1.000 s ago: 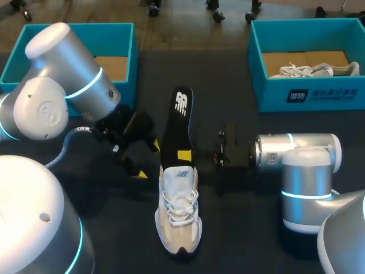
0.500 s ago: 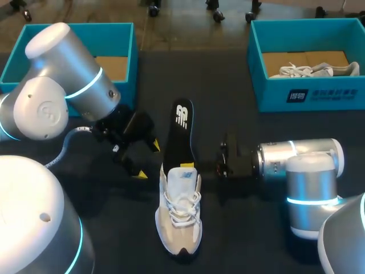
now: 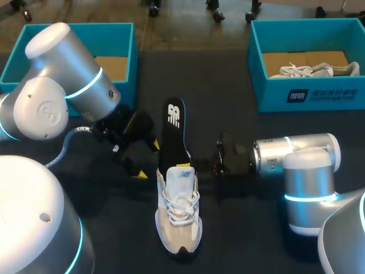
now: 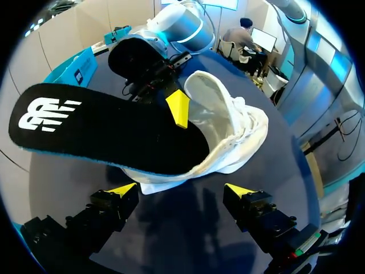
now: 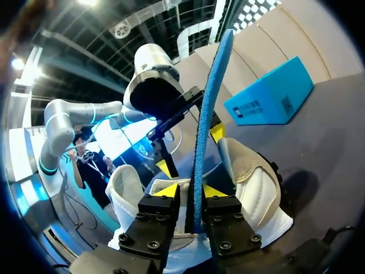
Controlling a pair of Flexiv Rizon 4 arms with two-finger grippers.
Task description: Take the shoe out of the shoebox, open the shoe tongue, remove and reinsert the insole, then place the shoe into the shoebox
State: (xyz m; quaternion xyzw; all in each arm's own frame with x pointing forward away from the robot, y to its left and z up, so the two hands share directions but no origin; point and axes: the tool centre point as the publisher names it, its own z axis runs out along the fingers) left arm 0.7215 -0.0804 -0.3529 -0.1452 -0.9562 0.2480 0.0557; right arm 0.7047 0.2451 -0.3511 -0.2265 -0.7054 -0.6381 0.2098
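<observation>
A white and beige shoe (image 3: 178, 214) lies on the dark table, toe toward me. The black insole (image 3: 173, 132) stands with its front end in the shoe's opening and its heel end sticking out behind. My right gripper (image 3: 195, 163) is at the shoe's collar. In the right wrist view the insole (image 5: 206, 108) runs edge-on between that gripper's (image 5: 191, 191) fingers, with a dark gap on one side, so it is open. My left gripper (image 4: 181, 191) hangs open beside the shoe (image 4: 231, 128), below the insole (image 4: 102, 128), touching nothing.
A teal shoebox (image 3: 311, 91) at the back right holds a second white shoe (image 3: 313, 70). Another teal box (image 3: 128, 54) stands at the back left, partly behind my left arm. Bare dark table lies between the two boxes.
The insole has slid down further into the shoe and now leans a little to the left. My right gripper's fingers have parted slightly around it. The left arm has not moved.
</observation>
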